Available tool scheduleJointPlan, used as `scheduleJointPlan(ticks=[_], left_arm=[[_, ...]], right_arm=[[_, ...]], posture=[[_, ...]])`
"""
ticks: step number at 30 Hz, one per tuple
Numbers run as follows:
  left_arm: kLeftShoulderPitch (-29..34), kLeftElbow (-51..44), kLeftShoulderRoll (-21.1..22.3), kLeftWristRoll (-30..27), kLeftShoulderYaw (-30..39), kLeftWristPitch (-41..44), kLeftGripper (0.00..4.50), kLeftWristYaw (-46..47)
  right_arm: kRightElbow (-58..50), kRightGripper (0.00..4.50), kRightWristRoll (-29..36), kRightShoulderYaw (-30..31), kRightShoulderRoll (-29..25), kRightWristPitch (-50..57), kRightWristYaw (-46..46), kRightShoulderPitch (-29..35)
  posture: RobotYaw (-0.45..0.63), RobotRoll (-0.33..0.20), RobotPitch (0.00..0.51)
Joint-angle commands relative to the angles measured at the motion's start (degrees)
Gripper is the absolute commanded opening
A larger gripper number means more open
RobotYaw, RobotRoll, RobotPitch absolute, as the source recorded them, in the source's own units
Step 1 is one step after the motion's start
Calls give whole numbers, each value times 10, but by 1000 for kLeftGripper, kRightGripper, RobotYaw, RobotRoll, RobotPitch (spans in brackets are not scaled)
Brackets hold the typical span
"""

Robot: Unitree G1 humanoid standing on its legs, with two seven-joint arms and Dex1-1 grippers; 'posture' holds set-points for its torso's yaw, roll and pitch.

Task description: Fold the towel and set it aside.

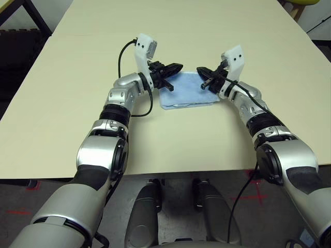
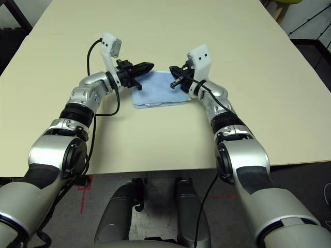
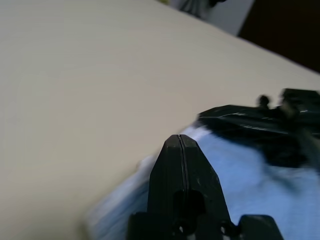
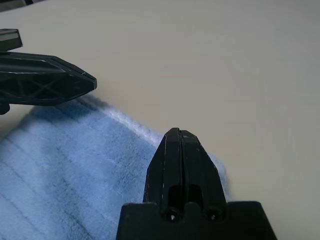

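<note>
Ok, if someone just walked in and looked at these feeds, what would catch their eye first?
The light-blue towel, already folded into a small layered rectangle, lies mid-table on the bare cream table. Above it, the left tool and right tool point at each other over its far edge, both shut with nothing held.

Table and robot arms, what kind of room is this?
Probably a lab or workshop. A big plain cream table holds just a blue towel, and red tape marks are stuck on the floor beneath it.
</note>
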Motion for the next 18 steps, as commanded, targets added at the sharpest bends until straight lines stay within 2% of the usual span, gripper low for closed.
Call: scheduleJointPlan(ticks=[1,18], left_arm=[[16,35,3,34,-14,-22,14,37],[28,72,14,103,-37,-93,14,110]], right_arm=[[27,0,-27,15,2,12,-24,0],[26,0,-32,12,-5,11,-14,13]], posture=[[-4,0,221],[-16,0,221]])
